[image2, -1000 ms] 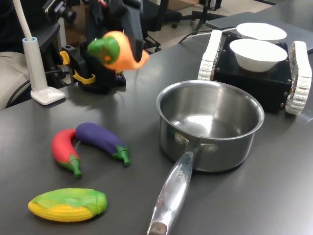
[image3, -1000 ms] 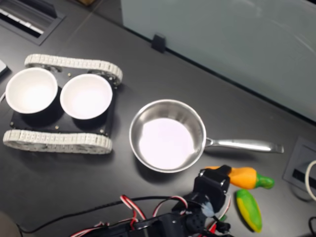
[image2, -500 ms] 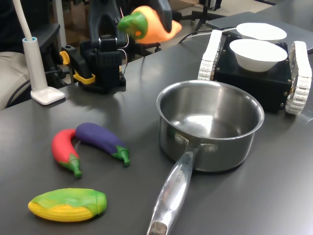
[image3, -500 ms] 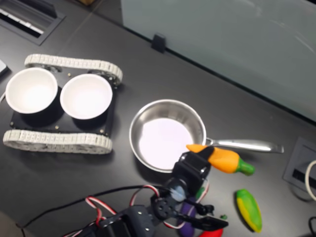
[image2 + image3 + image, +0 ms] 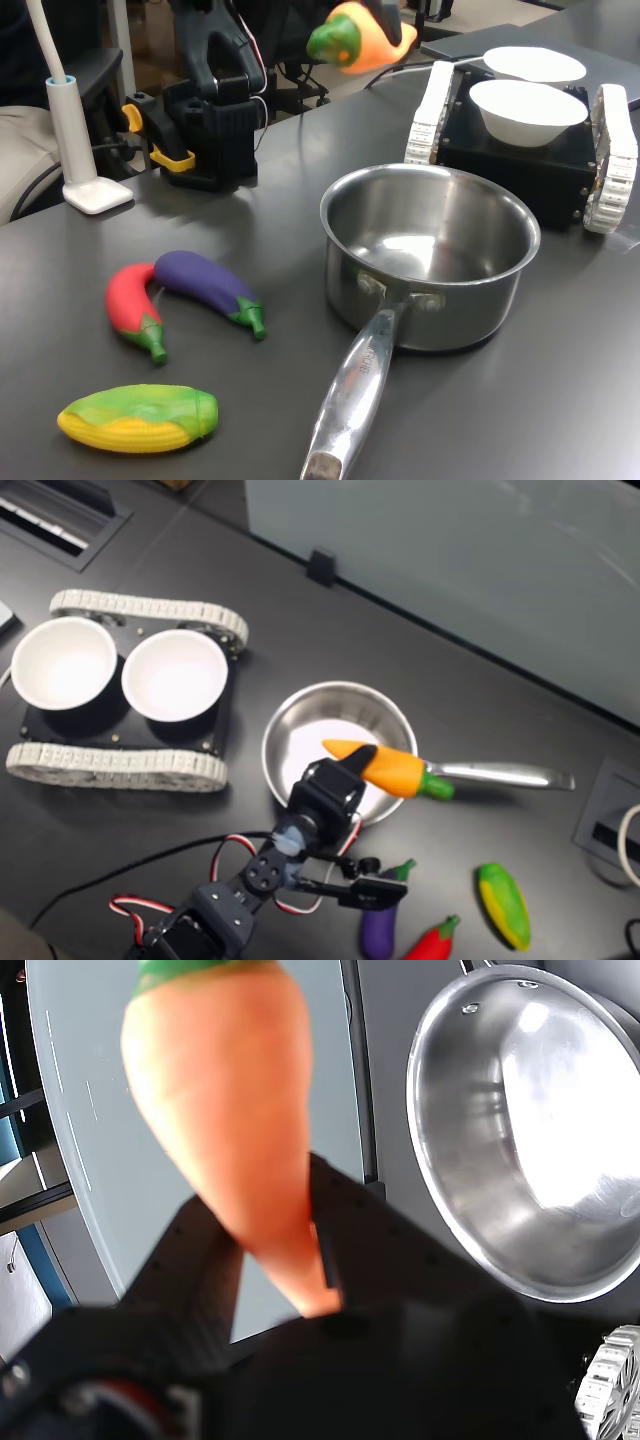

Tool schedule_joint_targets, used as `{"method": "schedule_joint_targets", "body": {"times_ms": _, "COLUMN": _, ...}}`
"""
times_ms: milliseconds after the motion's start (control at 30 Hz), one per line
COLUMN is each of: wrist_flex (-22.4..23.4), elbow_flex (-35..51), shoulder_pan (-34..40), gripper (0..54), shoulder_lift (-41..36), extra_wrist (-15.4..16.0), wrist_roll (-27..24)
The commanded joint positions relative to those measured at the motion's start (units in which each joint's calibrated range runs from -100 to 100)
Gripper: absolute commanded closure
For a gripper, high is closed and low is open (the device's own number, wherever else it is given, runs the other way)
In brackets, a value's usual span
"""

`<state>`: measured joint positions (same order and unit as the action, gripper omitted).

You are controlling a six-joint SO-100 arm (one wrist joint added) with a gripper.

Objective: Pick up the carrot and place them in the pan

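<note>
Since a moment ago, the carrot (image 5: 390, 769) has swung from beside the pan (image 5: 300, 715) to above its rim, held high, long axis level, stem toward the handle. The hand (image 5: 350, 770) grips its pointed end.

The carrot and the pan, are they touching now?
Apart. In the first exterior view the carrot hangs in the gripper, high above the pan.

first exterior view looks low across the table; second exterior view looks straight down; both share the pan (image 5: 430, 255) (image 5: 338, 752); wrist view sits close above it.
</note>
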<state>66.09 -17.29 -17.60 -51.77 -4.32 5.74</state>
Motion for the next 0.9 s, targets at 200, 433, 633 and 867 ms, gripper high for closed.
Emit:
{"method": "schedule_joint_targets", "body": {"times_ms": 200, "wrist_flex": -7.9, "elbow_flex": -7.8, "shoulder_pan": 6.6, "gripper": 53.6, "shoulder_lift": -6.6, "extra_wrist": -3.8, "wrist_roll": -2.0}}
{"method": "schedule_joint_targets", "body": {"times_ms": 433, "wrist_flex": -12.1, "elbow_flex": -15.8, "shoulder_pan": 10.6, "gripper": 53.6, "shoulder_lift": -8.8, "extra_wrist": -4.0, "wrist_roll": -3.5}}
{"method": "schedule_joint_targets", "body": {"times_ms": 633, "wrist_flex": -15.6, "elbow_flex": -21.7, "shoulder_pan": 13.6, "gripper": 53.6, "shoulder_lift": -9.3, "extra_wrist": -5.1, "wrist_roll": -3.7}}
{"method": "schedule_joint_targets", "body": {"times_ms": 867, "wrist_flex": -18.2, "elbow_flex": -24.4, "shoulder_pan": 16.7, "gripper": 53.6, "shoulder_lift": -7.8, "extra_wrist": -6.7, "wrist_roll": -3.7}}
